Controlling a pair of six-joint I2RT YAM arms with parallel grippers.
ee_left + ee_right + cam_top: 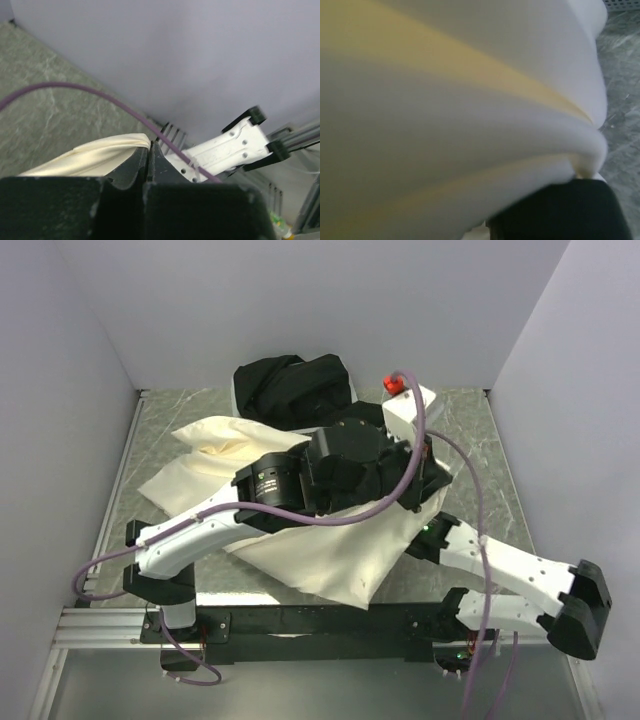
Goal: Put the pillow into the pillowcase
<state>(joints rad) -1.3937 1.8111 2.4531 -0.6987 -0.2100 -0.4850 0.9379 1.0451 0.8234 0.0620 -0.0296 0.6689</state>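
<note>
The cream pillowcase (320,550) hangs wrinkled above the table, under the left arm and over the right gripper. The bear-printed pillow shows in no view. My left gripper (149,146) is shut on a folded edge of the pillowcase (95,157), which leaves the jaws to the left. In the top view the left gripper (415,480) sits at the right edge of the fabric. The right wrist view is filled with close, blurred pillowcase (445,100). Its folds gather at my right gripper (582,175), where only one black finger (570,210) shows. The left gripper's white body (408,412) stands behind the left arm.
A black cloth heap (295,385) sits at the back of the grey marbled table (480,450), against the rear wall. Walls close in on the left, right and back. The right arm's white forearm (225,150) and a purple cable (75,90) cross the left wrist view.
</note>
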